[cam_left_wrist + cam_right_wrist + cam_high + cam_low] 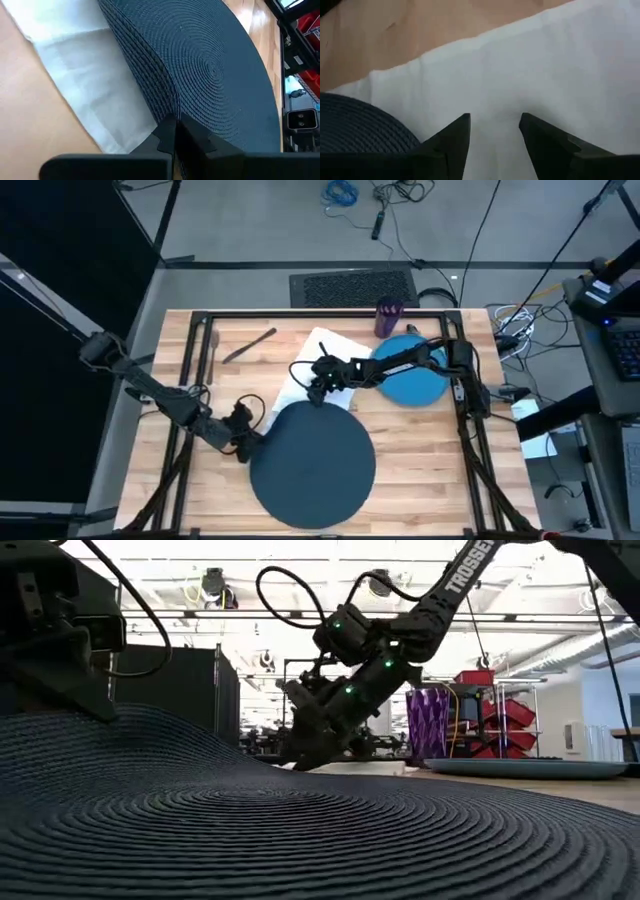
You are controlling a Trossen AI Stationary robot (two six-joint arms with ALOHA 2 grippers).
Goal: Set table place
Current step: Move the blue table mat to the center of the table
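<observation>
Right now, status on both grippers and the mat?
Left gripper shut on the mat's edge, lifting it. Right gripper open over the napkin. Mat overlaps the napkin; plate and cup clear behind.

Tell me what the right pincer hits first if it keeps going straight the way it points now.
The white napkin. The right pincer is open and aimed down at the cloth, just beside the edge of the dark navy disc. Its height above the napkin is unclear, but nothing shows in between.
</observation>
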